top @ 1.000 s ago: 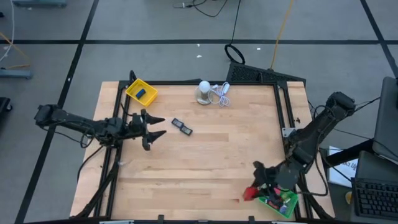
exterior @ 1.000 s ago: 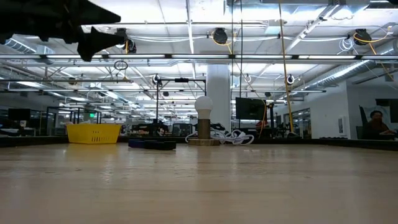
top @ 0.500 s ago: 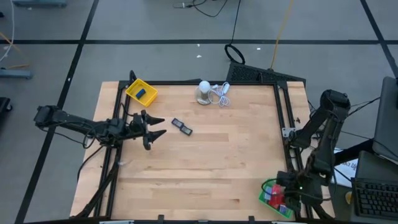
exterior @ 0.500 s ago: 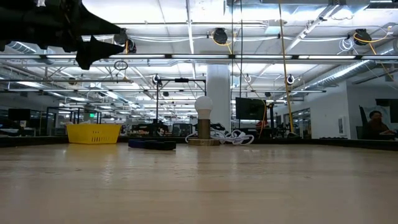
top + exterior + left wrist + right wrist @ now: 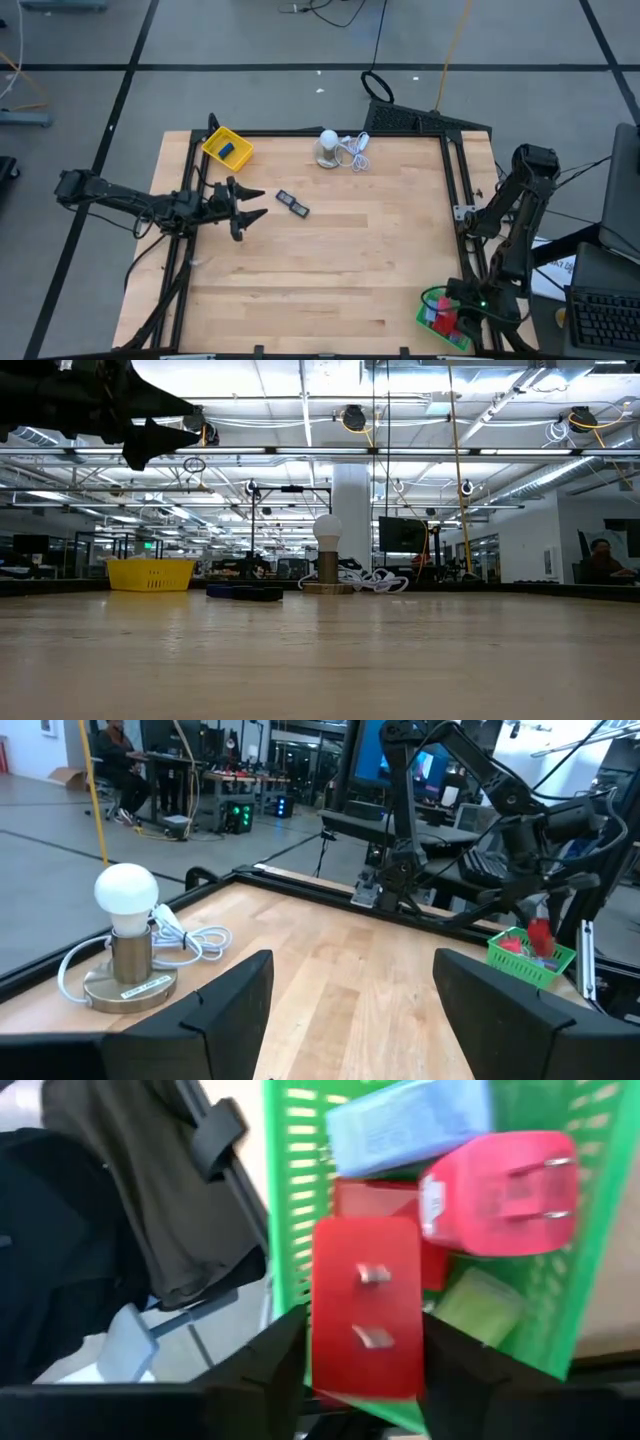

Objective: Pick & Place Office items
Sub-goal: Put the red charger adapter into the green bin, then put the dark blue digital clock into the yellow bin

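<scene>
Left gripper (image 5: 255, 203): hangs above the wooden table (image 5: 330, 250), well to the left of the lamp (image 5: 328, 146); its two fingers stand apart and hold nothing.
Yellow tray (image 5: 227, 148): at the table's far corner, left of the lamp, with a blue block (image 5: 228, 150) lying inside it.
Dark flat rectangle (image 5: 292, 203): flat on the boards, nearer the front than the lamp and a little left of it, just beyond the left gripper's fingertips.
Lamp: a white bulb on a round base at the far edge, white cable (image 5: 356, 150) coiled just to its right.
Green tray (image 5: 436, 318): at the front corner, far to the lamp's right; it holds a red plug (image 5: 505, 1188), a pale blue block (image 5: 405, 1125) and a green piece (image 5: 478, 1306).
Right gripper (image 5: 365, 1348): right over the green tray, fingers on either side of a red block (image 5: 366, 1305) with two metal prongs; whether they clamp it I cannot tell.
</scene>
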{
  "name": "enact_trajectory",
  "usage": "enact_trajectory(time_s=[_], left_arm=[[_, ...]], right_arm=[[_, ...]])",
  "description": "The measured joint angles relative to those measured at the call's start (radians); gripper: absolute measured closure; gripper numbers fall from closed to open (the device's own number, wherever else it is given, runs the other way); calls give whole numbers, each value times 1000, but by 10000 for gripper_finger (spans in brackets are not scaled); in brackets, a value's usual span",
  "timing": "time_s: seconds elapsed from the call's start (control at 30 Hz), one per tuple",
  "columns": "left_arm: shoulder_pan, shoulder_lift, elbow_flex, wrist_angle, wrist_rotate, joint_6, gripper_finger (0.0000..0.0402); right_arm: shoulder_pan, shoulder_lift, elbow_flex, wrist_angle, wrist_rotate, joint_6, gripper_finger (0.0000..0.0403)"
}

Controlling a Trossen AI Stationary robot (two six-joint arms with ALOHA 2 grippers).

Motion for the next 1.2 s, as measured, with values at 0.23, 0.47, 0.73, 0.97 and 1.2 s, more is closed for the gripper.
enact_trajectory(time_s=[0.23, 0.47, 0.73, 0.97, 1.2], left_arm=[[0, 0, 0, 0, 0, 3, 128], [0, 0, 0, 0, 0, 3, 128], [0, 0, 0, -1, 0, -42, 128], [0, 0, 0, -1, 1, -56, 128], [0, 1, 0, -1, 2, -72, 128]], right_arm=[[0, -7, -14, 4, 1, 4, 179], [0, -91, -15, 19, 38, 36, 161], [-53, -238, -15, 16, 425, -502, 172], [-214, -291, -14, 46, 931, -1153, 176], [-479, -292, -14, 155, 1252, -1366, 176]])
